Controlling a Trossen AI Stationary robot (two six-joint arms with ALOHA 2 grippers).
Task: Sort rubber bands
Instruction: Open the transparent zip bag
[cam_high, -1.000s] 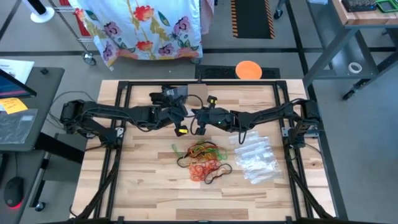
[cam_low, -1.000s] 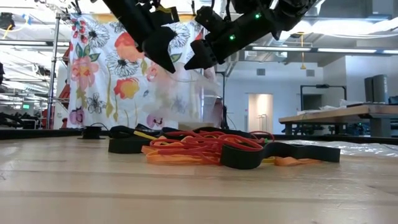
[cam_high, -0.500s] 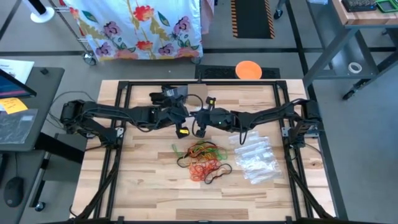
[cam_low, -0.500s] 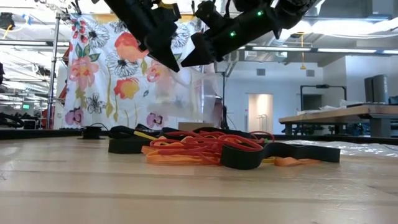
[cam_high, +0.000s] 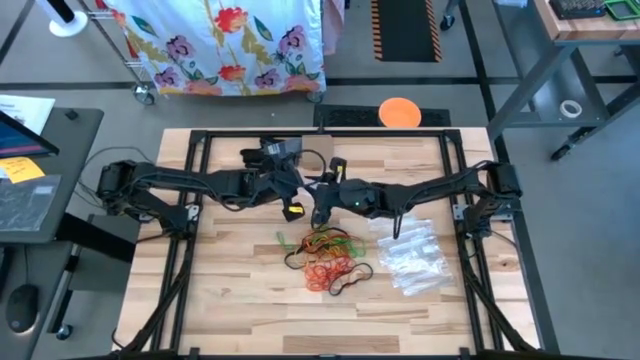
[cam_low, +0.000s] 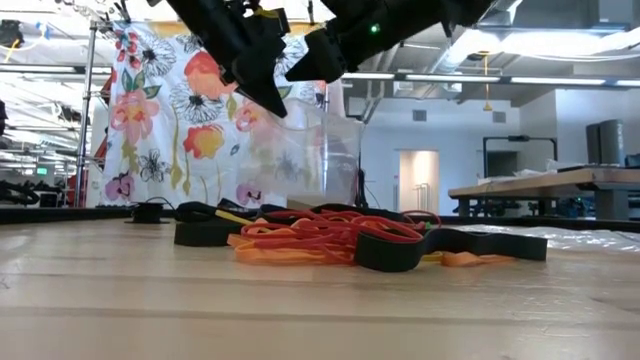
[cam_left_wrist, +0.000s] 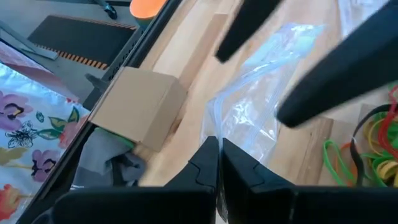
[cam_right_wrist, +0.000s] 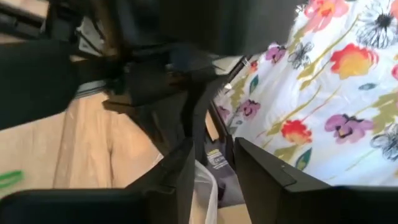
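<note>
A: Many rubber bands (cam_high: 327, 257) lay tangled mid-table, light and limp; would hooking one loop do?
B: Probably. Left gripper (cam_left_wrist: 217, 152) pinched a clear zip bag (cam_left_wrist: 261, 109); right gripper (cam_right_wrist: 211, 163) stood part-open, empty.

Glossy clear plastic bag (cam_left_wrist: 261, 106), apparently crinkled

Rubber bands (cam_low: 330, 238) heaped on table (cam_low: 150, 300)
</note>
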